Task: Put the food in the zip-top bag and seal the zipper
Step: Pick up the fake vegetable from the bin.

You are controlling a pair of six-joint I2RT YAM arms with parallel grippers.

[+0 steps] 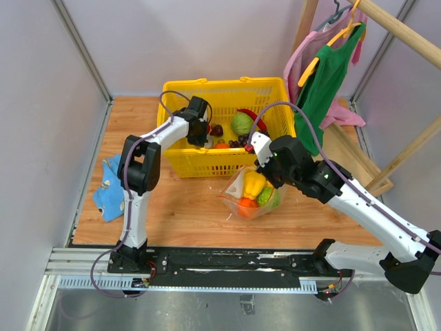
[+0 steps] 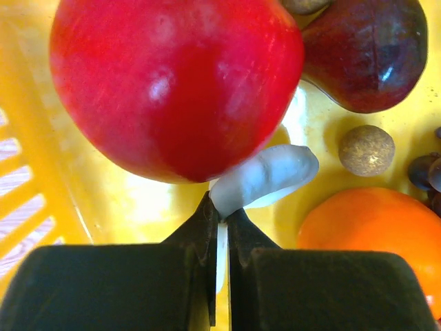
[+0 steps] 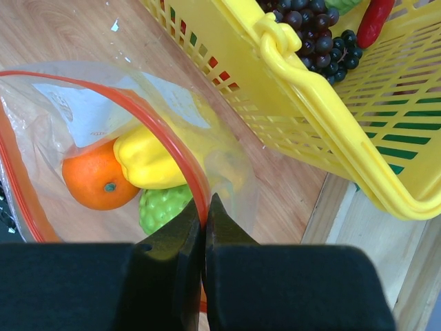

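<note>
The left hand [image 2: 220,217] is seen inside the yellow basket [image 1: 272,89], which stands at the far side of the wooden worktop [image 1: 172,210]. Its fingers are pressed together on a whitish piece [image 2: 265,178], translucent and bent, that lies against the lower side of a red apple [image 2: 176,83]. Whether this piece belongs to the apple cannot be told. Beside the apple, on the basket floor, a dark maroon fruit [image 2: 365,55], a small brown ball [image 2: 366,149] and a second orange [image 2: 372,234] are found, none of them touched by the hand.

The right hand [image 3: 204,210] is also closed, and the zipper [image 3: 158,131] is pinched between its fingers at one place of the rim. The red-orange strip is seen as a wide curve with another part at the left edge of the right wrist view, so the mouth is open and not sealed.

The zip-top bag [image 1: 234,189] is placed on the worktop just in front of the basket, near its right corner, and its upper rim is held up by the right hand. Inside it three pieces of food are lying together: an orange in the bag [image 3: 100,176], a yellow bell pepper [image 3: 148,162] touching it, and a green piece [image 3: 165,207] below the pepper.

In the basket, close to the wall nearest the bag, dark grapes [image 3: 317,34] and a red chili [image 3: 375,21] are visible. A blue cloth [image 1: 109,186] lies on the worktop at the left, well apart from the bag.
</note>
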